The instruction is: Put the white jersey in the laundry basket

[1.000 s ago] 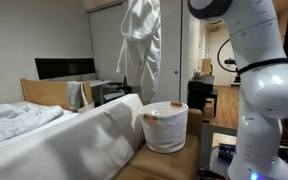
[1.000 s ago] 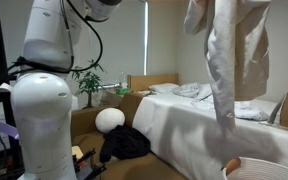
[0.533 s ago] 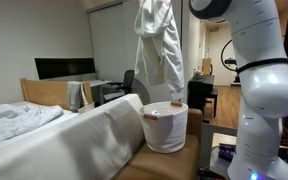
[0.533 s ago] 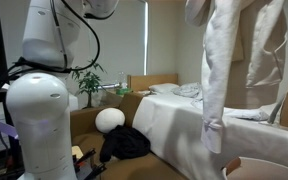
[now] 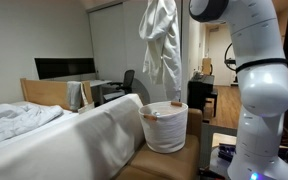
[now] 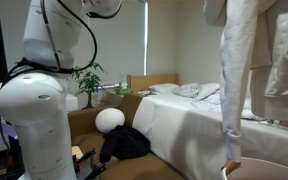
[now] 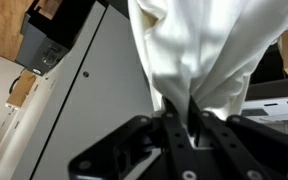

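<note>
The white jersey (image 5: 162, 45) hangs from my gripper high above the laundry basket (image 5: 165, 126), a white round basket standing on a tan sofa by the bed. In an exterior view the jersey (image 6: 242, 70) fills the right side and its lower end hangs near the basket rim (image 6: 269, 170). In the wrist view my gripper (image 7: 179, 112) is shut on a bunched fold of the jersey (image 7: 199, 50), which drapes away from the jaws. The gripper itself is out of frame at the top of both exterior views.
A bed with white sheets (image 5: 54, 140) lies beside the basket. The robot's white body (image 5: 259, 90) stands close to the basket. A desk and chair (image 5: 202, 95) stand behind. A white ball and dark cloth (image 6: 114, 135) lie on the sofa by the bed.
The jersey has swung sideways with my gripper, from over the bed edge to above the basket. The basket has not moved.
</note>
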Tool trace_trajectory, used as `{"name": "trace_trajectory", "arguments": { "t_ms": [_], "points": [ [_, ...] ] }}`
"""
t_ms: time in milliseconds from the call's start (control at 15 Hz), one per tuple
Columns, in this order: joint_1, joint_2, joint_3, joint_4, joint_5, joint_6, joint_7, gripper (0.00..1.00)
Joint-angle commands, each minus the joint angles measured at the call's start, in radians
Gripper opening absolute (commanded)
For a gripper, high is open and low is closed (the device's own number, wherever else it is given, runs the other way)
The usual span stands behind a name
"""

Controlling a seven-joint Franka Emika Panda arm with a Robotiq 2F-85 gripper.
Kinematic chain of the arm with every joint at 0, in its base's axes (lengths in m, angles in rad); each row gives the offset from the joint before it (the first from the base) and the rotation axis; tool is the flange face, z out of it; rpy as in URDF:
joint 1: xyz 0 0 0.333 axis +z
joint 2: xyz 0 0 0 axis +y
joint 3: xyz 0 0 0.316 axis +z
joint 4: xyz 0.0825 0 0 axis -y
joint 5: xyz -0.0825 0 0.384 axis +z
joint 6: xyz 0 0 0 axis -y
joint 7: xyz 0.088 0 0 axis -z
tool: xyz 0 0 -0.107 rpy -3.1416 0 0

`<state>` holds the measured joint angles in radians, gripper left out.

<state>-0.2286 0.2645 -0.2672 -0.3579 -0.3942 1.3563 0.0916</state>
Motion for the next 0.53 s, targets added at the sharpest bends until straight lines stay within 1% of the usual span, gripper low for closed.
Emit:
{"name": "trace_trajectory", "arguments": {
  "t_ms": [0,467],
  "points": [
    [-0.052,-0.003,-0.013,0.000,0.041,0.062,0.035,0.10],
    [-0.142,0.025,-0.027,-0.001,0.092,0.052,0.094,0.10]
  ]
}}
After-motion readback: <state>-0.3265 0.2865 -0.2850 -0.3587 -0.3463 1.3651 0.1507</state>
